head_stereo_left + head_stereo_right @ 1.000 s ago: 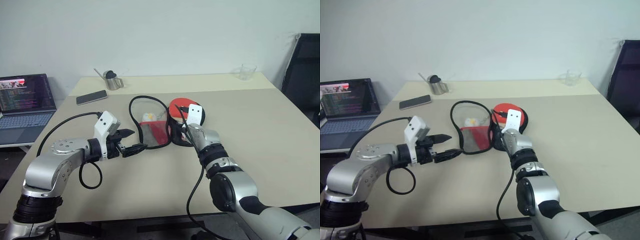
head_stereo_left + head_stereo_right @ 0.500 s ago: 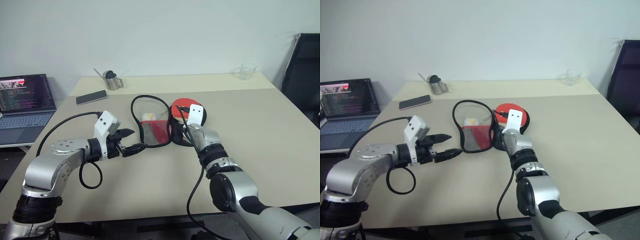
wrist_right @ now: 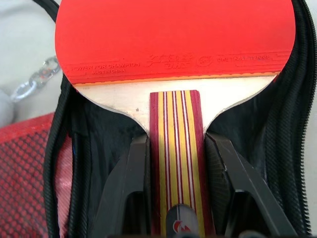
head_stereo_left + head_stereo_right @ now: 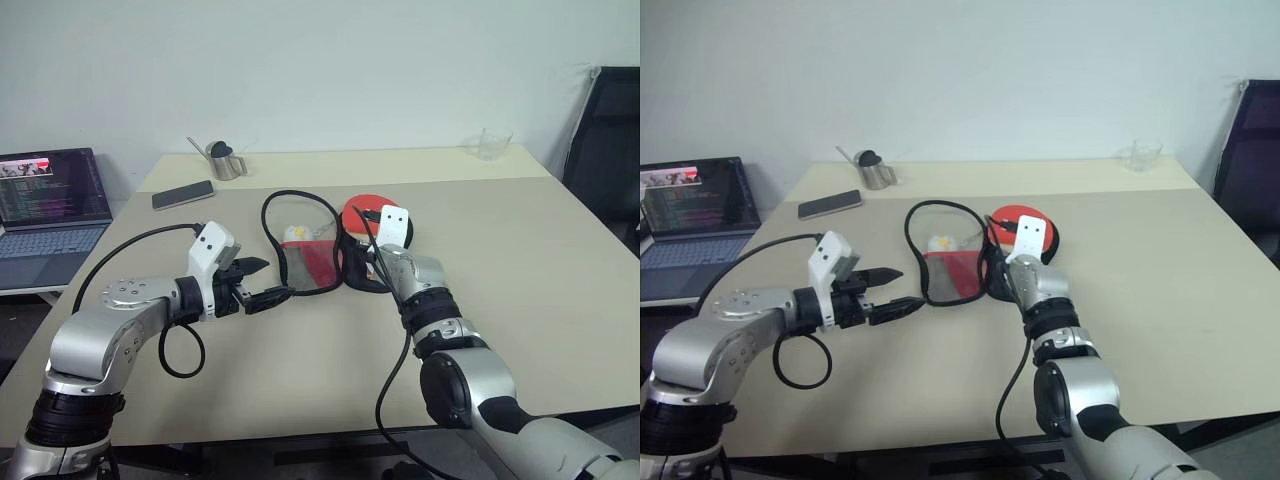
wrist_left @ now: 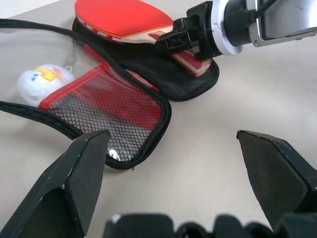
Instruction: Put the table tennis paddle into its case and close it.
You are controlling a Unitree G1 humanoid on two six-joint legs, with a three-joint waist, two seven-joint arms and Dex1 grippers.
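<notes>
I see the paddle (image 3: 171,54) lying red face up on the black half of the case (image 5: 148,74), which is spread open near the middle of the table (image 4: 520,250). My right gripper (image 3: 176,163) has its two fingers closed on the striped wooden handle, one on each side. That arm reaches forward over the table with the wrist angled slightly down. The red mesh half of the case lies flat just beside the paddle, on its left, with a small white and yellow charm (image 5: 42,82) resting against it.

My left gripper (image 4: 262,282) hovers just short of the mesh half's near corner, fingers spread wide and holding nothing, pointing across toward the right arm.

Further off, a phone (image 4: 184,194) and a small metal cup (image 4: 226,160) sit near the far left edge, a clear glass (image 4: 494,144) at the far right corner, and a laptop (image 4: 52,212) stands open off to the left.
</notes>
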